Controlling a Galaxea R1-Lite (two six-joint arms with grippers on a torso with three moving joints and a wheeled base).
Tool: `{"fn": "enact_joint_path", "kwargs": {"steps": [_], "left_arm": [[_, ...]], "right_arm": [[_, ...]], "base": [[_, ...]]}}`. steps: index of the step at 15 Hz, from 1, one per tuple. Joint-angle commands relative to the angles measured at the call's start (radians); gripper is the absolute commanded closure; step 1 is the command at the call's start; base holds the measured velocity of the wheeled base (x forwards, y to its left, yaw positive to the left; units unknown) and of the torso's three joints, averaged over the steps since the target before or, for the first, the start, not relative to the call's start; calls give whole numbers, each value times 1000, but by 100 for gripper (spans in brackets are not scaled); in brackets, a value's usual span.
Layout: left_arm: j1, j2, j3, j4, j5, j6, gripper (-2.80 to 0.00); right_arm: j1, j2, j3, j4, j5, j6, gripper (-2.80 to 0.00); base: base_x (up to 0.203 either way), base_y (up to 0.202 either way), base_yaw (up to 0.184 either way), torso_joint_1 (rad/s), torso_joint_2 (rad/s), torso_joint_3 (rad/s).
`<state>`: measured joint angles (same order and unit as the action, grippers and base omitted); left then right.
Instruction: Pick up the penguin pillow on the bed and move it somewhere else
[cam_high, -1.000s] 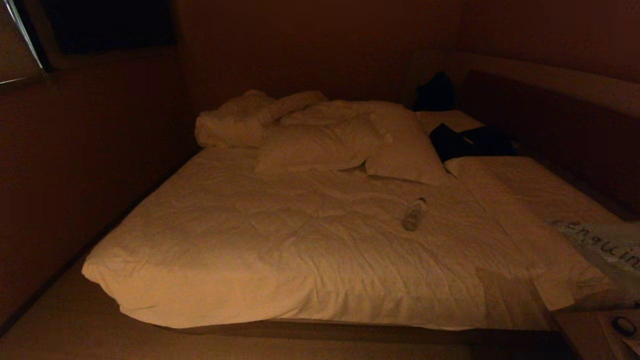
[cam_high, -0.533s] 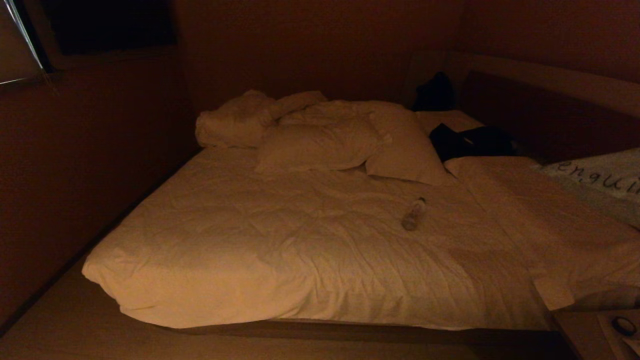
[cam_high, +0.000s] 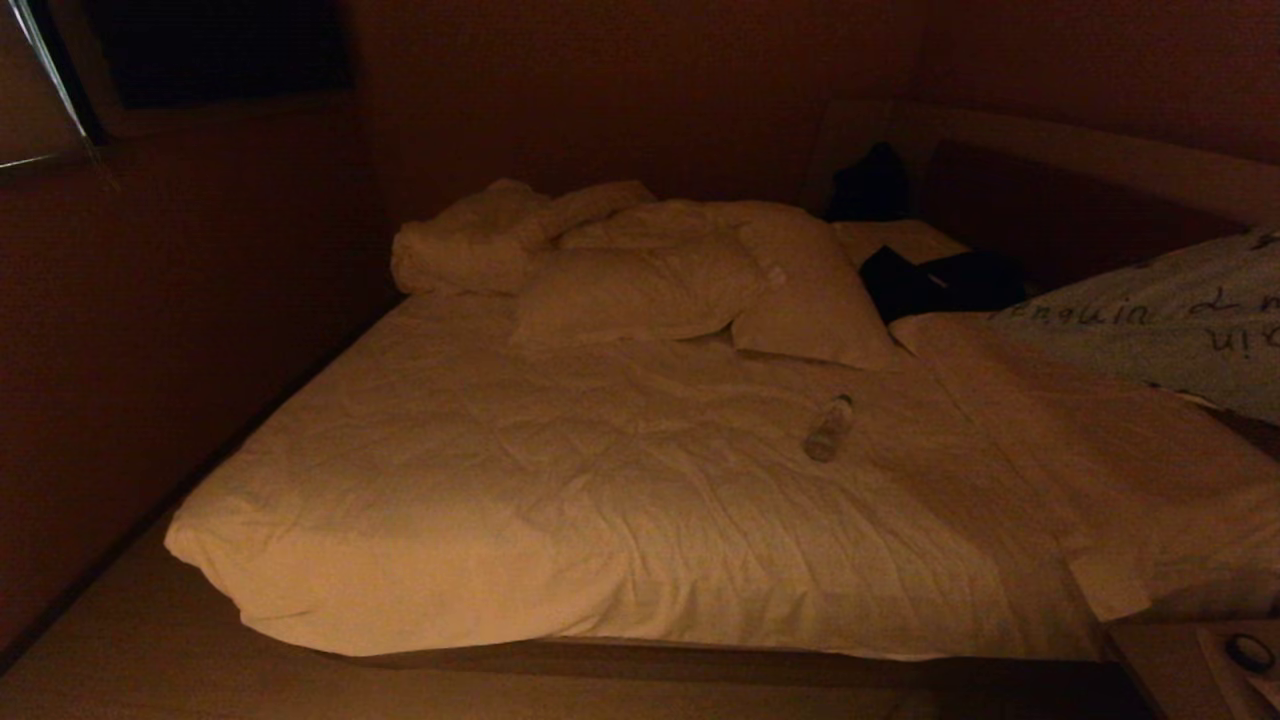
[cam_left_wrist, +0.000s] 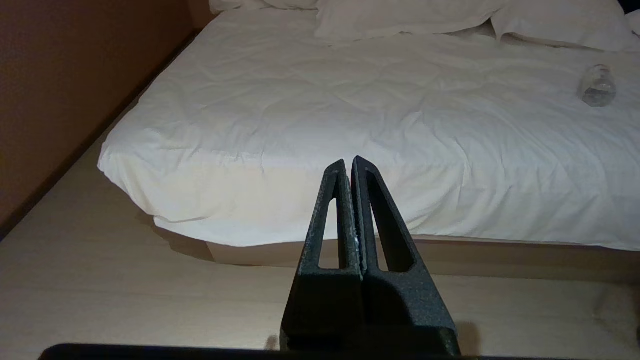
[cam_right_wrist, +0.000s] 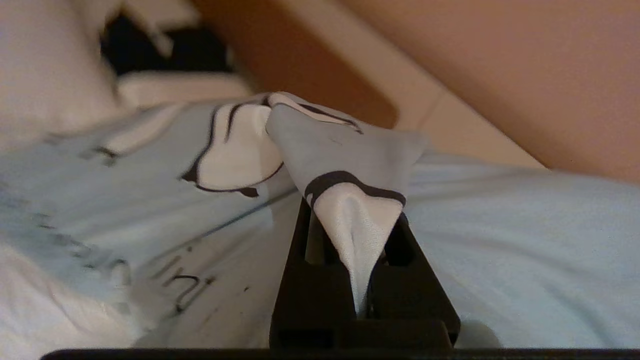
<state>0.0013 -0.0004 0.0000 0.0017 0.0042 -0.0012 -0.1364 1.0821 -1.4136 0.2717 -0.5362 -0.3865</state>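
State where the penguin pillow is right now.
In the head view the pillow is at the right edge, raised above the bed's right side, beside the dark clothing; the right hand pinches its fabric.

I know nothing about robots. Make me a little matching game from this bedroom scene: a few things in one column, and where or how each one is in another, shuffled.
Things:
1. penguin pillow
2. clear bottle
3. left pincer
4. dark clothing

Places or states:
A. lying on its side on the duvet, mid-bed
B. shut on nothing, pointing at the bed from over the floor
C. pinched by its cloth in the right pincer
D. at the head of the bed, beyond the white pillows

Pairs: 1-C, 2-A, 3-B, 4-D
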Motion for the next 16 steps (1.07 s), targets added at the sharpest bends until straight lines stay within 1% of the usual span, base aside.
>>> {"fn": "enact_joint_path", "kwargs": {"steps": [1, 3, 5, 6, 8, 11, 12, 14, 16], "left_arm": [[0, -1, 0, 0, 0, 0, 0], [0, -1, 0, 0, 0, 0, 0], [-1, -1, 0, 0, 0, 0, 0], [0, 0, 0, 0, 0, 0, 0], [0, 0, 0, 0, 0, 0, 0], [0, -1, 0, 0, 0, 0, 0], [0, -1, 0, 0, 0, 0, 0], [0, -1, 0, 0, 0, 0, 0], [0, 0, 0, 0, 0, 0, 0]], "right_arm": [[-37, 141, -47, -1, 41, -77, 0], [-131, 250, -128, -1, 38, -99, 0], [-254, 341, -195, -4, 43, -102, 0], [-314, 366, -207, -5, 62, -101, 0], [-429, 383, -213, -2, 205, -99, 0], [-605, 375, -202, 4, 478, -101, 0], [-671, 367, -201, 21, 571, -104, 0], [-816, 352, -198, 69, 784, -118, 0], [-969, 336, -179, 112, 982, -155, 0]], "base": [[0, 0, 0, 0, 0, 0], [0, 0, 0, 0, 0, 0], [0, 0, 0, 0, 0, 0], [0, 0, 0, 0, 0, 0], [0, 0, 0, 0, 0, 0], [0, 0, 0, 0, 0, 0], [0, 0, 0, 0, 0, 0], [0, 0, 0, 0, 0, 0], [0, 0, 0, 0, 0, 0]]}}
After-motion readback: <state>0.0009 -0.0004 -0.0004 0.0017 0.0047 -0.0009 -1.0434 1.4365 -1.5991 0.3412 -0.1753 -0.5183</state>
